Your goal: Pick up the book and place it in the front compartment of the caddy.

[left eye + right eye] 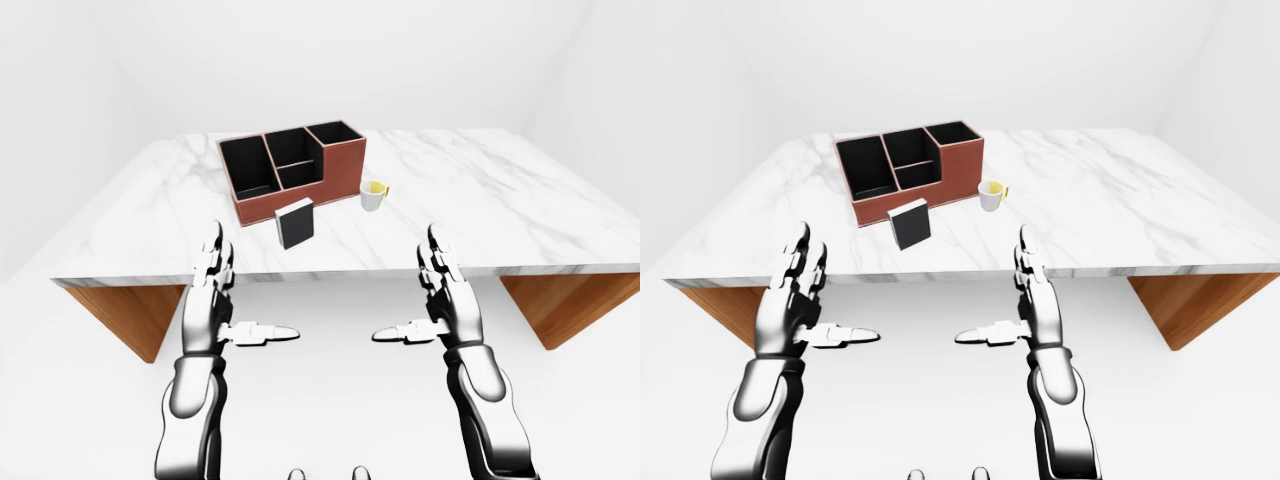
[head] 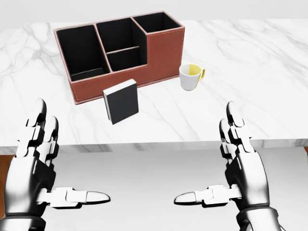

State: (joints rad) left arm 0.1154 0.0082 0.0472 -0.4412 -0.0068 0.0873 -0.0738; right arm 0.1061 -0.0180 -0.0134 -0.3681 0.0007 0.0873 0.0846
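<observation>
White marble table (image 2: 269, 62) holds a brown leather caddy (image 2: 159, 55) with black compartments at the back, slightly left of centre. A black book (image 2: 121, 101) stands upright just near of it, untouched. A white mug (image 2: 191, 77) sits right of the caddy. Both the left hand (image 2: 33, 168) and right hand (image 2: 243, 166) hover near the table's edge, fingers spread, grasping nothing.
</observation>
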